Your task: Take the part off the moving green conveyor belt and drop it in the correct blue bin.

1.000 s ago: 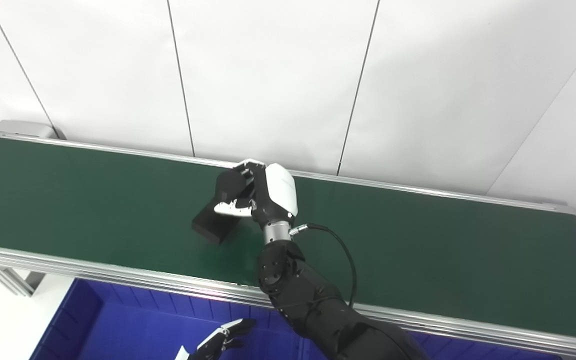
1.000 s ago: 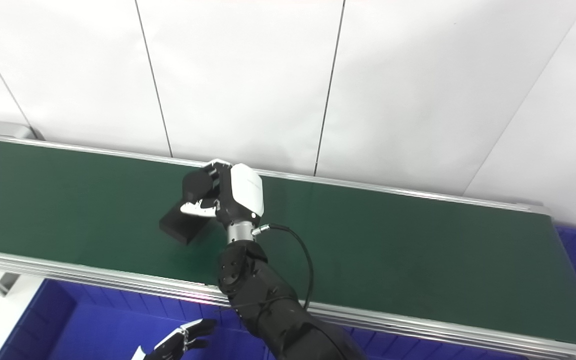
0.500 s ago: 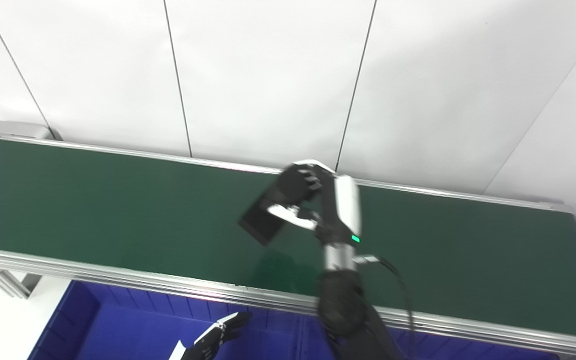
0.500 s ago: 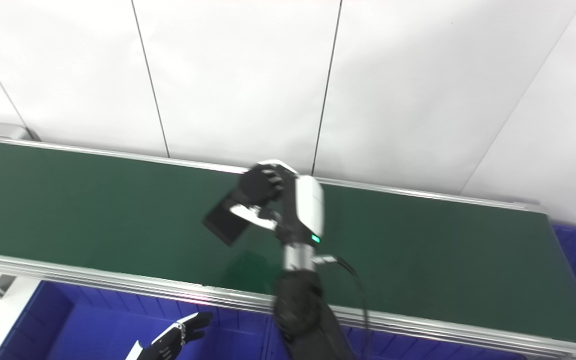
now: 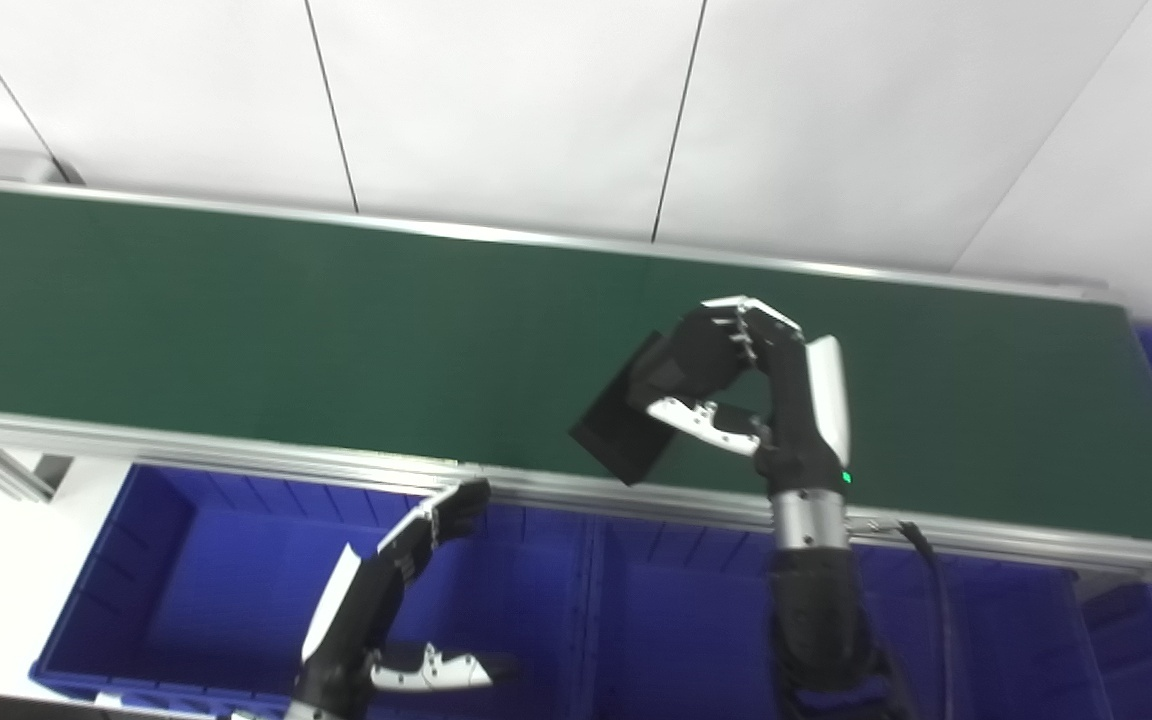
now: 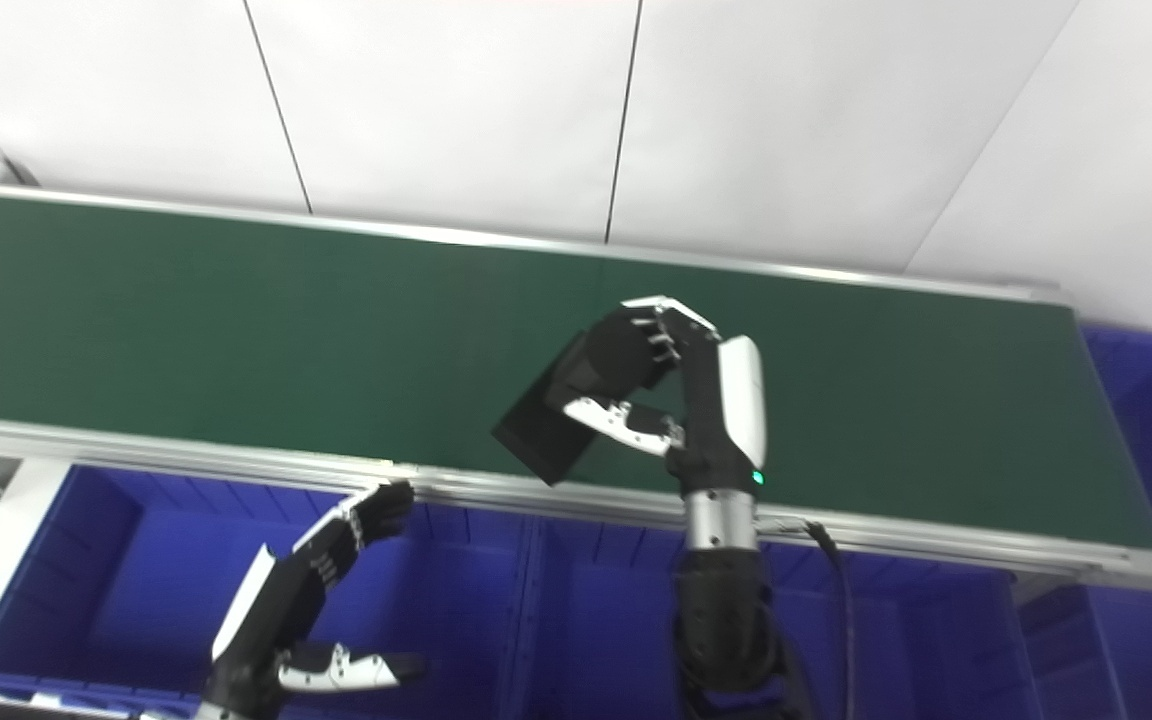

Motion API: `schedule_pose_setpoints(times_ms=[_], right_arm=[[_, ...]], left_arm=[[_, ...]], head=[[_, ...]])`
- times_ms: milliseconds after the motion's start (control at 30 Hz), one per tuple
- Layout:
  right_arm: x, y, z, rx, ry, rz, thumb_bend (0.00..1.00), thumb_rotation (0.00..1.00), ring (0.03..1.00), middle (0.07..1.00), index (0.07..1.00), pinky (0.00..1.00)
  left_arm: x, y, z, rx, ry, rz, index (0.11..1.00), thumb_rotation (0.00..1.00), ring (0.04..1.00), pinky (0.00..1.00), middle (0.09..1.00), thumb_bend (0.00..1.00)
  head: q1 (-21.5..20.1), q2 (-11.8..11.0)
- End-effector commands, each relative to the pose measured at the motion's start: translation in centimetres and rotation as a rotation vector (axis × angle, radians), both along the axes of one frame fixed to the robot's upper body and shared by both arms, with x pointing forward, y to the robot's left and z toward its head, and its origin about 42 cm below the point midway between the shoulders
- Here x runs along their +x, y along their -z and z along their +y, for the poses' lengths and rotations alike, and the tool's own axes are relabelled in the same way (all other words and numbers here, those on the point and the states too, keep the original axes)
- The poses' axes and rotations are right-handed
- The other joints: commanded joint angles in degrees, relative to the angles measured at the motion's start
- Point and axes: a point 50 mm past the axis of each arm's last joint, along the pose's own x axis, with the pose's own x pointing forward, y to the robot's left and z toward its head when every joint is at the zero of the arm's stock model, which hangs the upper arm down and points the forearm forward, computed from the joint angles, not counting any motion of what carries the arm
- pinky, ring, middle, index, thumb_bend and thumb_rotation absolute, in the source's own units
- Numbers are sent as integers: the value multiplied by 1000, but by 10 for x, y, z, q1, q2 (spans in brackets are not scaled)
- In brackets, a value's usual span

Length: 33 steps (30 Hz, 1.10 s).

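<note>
right hand (image 5: 756, 400) carried black part (image 5: 621, 425) rightward to belt's near edge | camera tilted down

The belt (image 5: 236, 310) runs left to right across the scene, with the wall (image 5: 536, 100) behind it. Bins lie in front of and below it: the left bin (image 5: 166, 590) and the middle bin (image 5: 676, 620) side by side, and another bin (image 6: 1146, 400) past the belt's right end. The right hand (image 5: 756, 410) is over the belt's near edge, holding the part (image 5: 626, 425) to its left, above the belt. The left hand (image 5: 376, 610) hangs over the left bin.
</note>
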Motion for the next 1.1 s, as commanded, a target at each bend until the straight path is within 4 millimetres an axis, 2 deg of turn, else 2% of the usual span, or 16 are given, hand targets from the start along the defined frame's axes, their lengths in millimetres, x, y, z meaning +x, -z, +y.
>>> schedule_pose_setpoints(times_ms=[0,33,67,167,233,300,500,567,633,800,900,1000,1033,1067], right_arm=[[-7,-10,-8,14,-16,-37,515,0,369,439,541,314],[-11,-8,-11,14,-19,-27,515,0,364,437,541,313],[-16,-5,-17,7,-22,-5,515,0,363,437,541,313],[-34,6,-33,-29,-35,71,522,0,352,475,495,302],[-44,12,-42,-55,-51,126,515,0,360,441,536,306],[-52,17,-50,-89,-64,160,519,0,363,464,510,307],[-72,38,-73,-224,-90,224,516,0,382,444,543,306],[-75,42,-75,-242,-93,249,515,0,377,441,546,299],[-75,48,-77,-281,-105,280,515,0,370,437,547,293],[-74,58,-82,-392,-104,334,518,0,431,442,538,365],[-71,63,-85,-422,-80,375,520,0,470,455,535,398],[-68,66,-86,-419,-67,408,519,0,542,468,540,484],[-67,68,-85,-411,-64,414,517,67,589,569,517,519],[-66,69,-85,-407,-61,420,516,80,595,590,513,524]], left_arm=[[7,-14,-6,-35,19,-73,855,223,841,798,860,825],[7,-15,-6,-37,20,-76,856,221,838,794,858,825],[9,-16,-6,-34,20,-85,856,221,838,793,858,825],[14,-20,-5,-29,23,-103,859,242,835,786,858,827],[16,-22,-6,-38,25,-109,860,241,839,789,860,830],[18,-24,-6,-41,26,-117,860,237,841,790,862,829],[22,-26,-2,-40,30,-124,860,226,848,803,863,818],[22,-26,0,-34,31,-124,862,241,854,813,865,819],[22,-26,2,-22,33,-126,865,243,857,815,868,816],[24,-32,11,0,20,-144,856,224,853,804,869,829],[27,-35,17,8,-3,-154,853,260,858,814,864,856],[28,-33,18,1,-17,-152,854,257,858,818,860,854],[28,-32,18,-1,-19,-149,854,262,857,817,861,854],[28,-31,17,-3,-18,-147,854,263,857,817,861,854]], head=[[0,4],[0,4],[-1,13],[-6,22],[-9,29],[-11,36],[-17,39],[-25,27],[-30,29],[-26,31],[-29,34],[-32,32],[-35,31],[-36,30]])
